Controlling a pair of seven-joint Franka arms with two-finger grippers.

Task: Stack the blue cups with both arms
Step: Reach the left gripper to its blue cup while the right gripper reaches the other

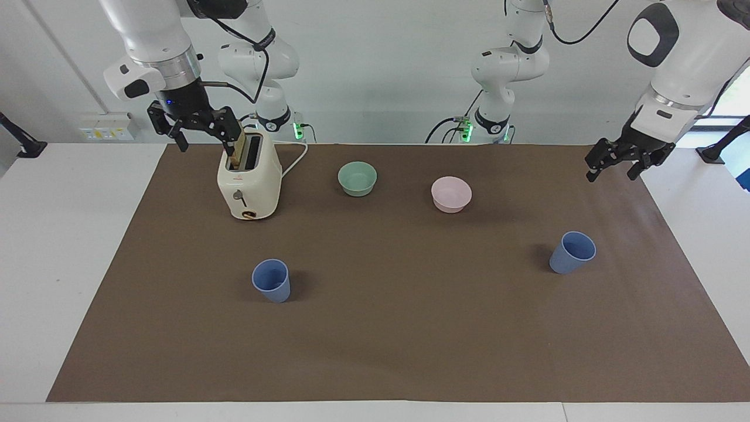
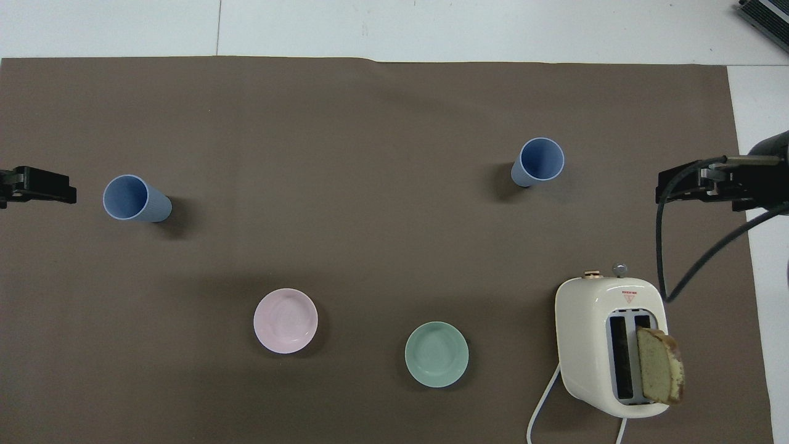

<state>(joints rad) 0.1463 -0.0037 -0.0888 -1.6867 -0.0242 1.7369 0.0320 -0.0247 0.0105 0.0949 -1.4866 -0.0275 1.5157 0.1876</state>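
Two blue cups stand upright and apart on the brown mat (image 1: 375, 351). One blue cup (image 1: 271, 280) (image 2: 538, 161) is toward the right arm's end, the other blue cup (image 1: 572, 252) (image 2: 135, 198) toward the left arm's end. My left gripper (image 1: 612, 172) (image 2: 37, 185) hangs open and holds nothing, up over the mat's edge at the left arm's end, apart from the cup there. My right gripper (image 1: 204, 139) (image 2: 709, 184) stays raised beside the toaster's top, open with nothing between its fingers.
A cream toaster (image 1: 249, 181) (image 2: 607, 345) with a slice of bread sticking out stands near the right arm's base, its white cord trailing toward the robots. A pale green bowl (image 1: 357, 178) (image 2: 436, 354) and a pale pink bowl (image 1: 451, 194) (image 2: 285, 320) sit nearer the robots than the cups.
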